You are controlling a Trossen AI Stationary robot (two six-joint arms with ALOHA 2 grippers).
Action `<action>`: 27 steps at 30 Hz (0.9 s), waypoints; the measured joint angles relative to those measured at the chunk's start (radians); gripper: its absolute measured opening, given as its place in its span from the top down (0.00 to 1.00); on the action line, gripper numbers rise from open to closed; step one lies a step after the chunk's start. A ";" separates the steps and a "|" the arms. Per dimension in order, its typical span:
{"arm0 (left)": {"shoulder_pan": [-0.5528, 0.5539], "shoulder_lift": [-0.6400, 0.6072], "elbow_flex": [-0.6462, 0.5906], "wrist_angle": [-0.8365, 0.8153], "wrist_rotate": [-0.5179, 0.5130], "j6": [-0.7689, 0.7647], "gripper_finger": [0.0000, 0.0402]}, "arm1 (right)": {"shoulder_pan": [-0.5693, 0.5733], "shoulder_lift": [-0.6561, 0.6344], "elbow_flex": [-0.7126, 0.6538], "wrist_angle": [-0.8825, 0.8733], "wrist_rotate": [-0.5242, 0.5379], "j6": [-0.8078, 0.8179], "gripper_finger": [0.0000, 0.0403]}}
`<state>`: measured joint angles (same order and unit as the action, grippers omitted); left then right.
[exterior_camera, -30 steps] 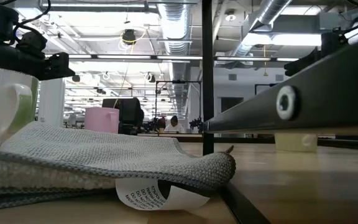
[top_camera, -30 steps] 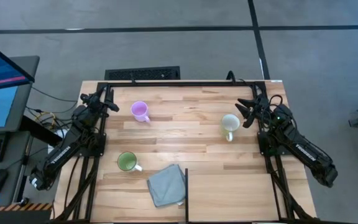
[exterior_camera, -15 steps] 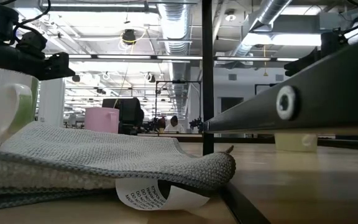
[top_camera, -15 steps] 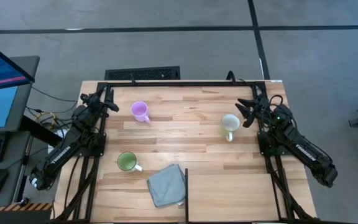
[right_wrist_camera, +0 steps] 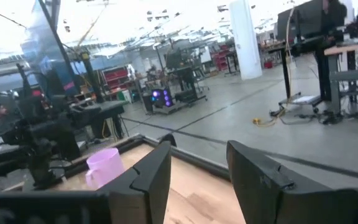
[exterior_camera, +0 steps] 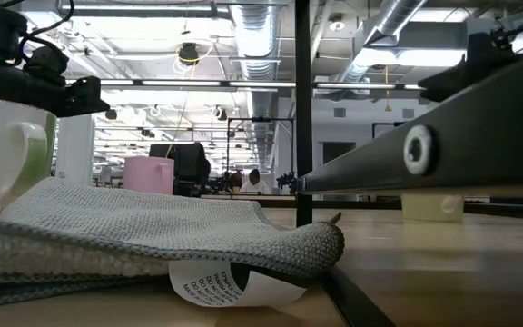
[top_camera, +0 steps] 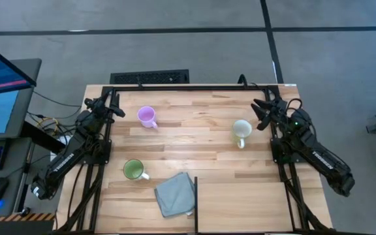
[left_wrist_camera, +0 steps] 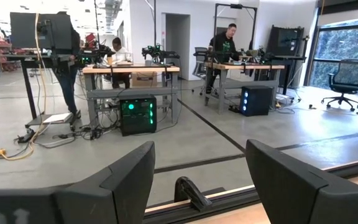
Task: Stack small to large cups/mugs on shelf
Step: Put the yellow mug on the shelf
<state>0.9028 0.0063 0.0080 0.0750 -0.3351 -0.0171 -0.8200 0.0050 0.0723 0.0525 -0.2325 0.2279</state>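
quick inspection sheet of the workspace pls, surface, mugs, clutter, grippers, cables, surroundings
surface: light wooden table, black frame.
job's things: lilac-purple mug far left; green mug near left; cream-white mug right; all apart, none stacked.
clutter: folded grey cloth at the near edge, printed label under it.
grippers: left gripper open, empty, beside lilac-purple mug; right gripper open, empty, beside cream-white mug.
cables: bundle off the table's left.
surroundings: monitor, keyboard, mouse; people at benches.

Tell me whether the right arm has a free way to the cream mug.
Probably yes. The right gripper hovers with open jaws just beside the cream mug, with only bare table between them; the other mugs sit far off.
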 joint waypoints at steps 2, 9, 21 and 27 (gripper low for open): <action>0.000 0.000 0.000 0.000 0.000 -0.001 0.40 | 0.000 0.002 0.016 -0.003 0.000 0.000 0.56; 0.000 0.000 0.000 0.000 0.000 0.002 0.40 | 0.000 0.001 0.078 -0.050 -0.001 -0.035 0.56; 0.000 0.000 0.000 0.000 0.000 0.008 0.40 | 0.000 0.099 0.268 -0.151 -0.001 -0.070 0.56; 0.000 0.000 0.000 0.000 0.000 0.008 0.40 | 0.000 0.254 0.444 -0.242 -0.001 -0.082 0.56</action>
<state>0.9028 0.0063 0.0081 0.0749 -0.3351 -0.0087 -0.8196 0.2592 0.5161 -0.1899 -0.2335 0.1459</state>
